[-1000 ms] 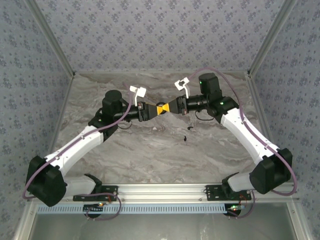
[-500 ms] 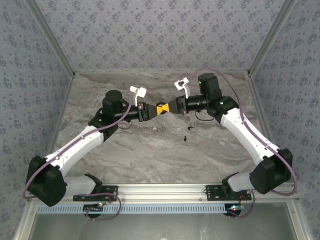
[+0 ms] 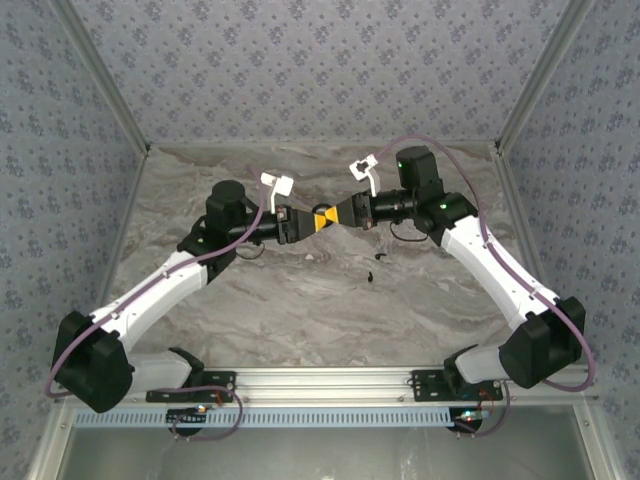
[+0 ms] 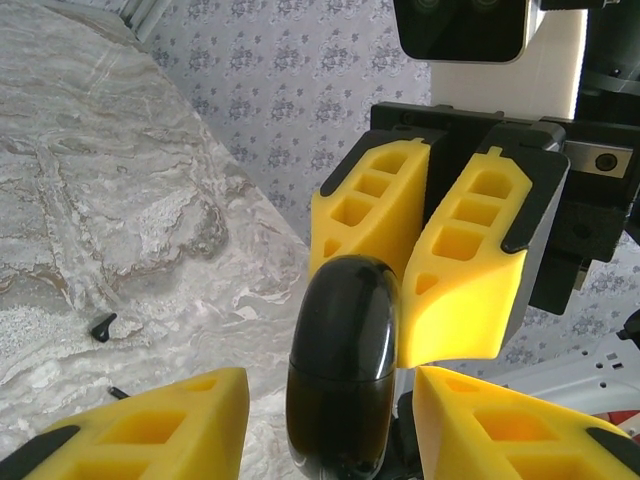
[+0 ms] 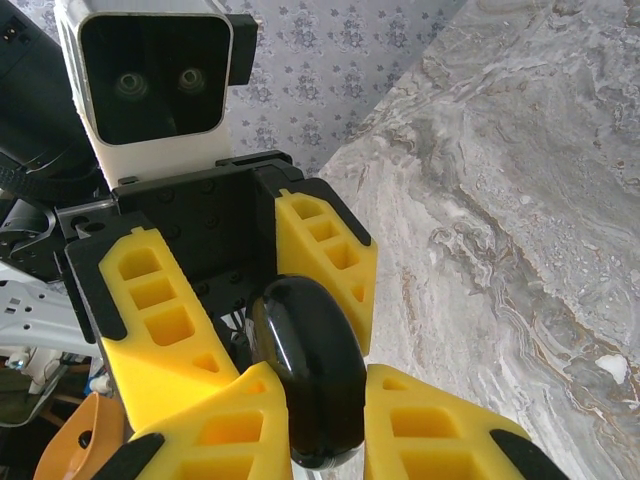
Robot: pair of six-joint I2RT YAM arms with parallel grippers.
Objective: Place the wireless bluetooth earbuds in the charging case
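- Since nothing has visibly shifted over the past second in the overhead view, with both arms meeting tip to tip above the grey marbled desk [image 3: 300, 300] exactly as before, I judge the task paused at readying the case, with no earbud lifted yet.
- My right pincer [image 5: 325, 378] is clenched on the glossy black oval charging case [image 4: 345, 330], a yellow finger against each flank.
- My left pincer [image 4: 328, 378] straddles the case's other end with its jaws part-way apart. A gap shows on one side, so I cannot tell whether it bites.
- The case itself looks closed.
- The tiny black earbud pieces [image 3: 371, 277] lie on the desk, nearer my bases than the raised pincers and a little toward my right arm, well apart from both.
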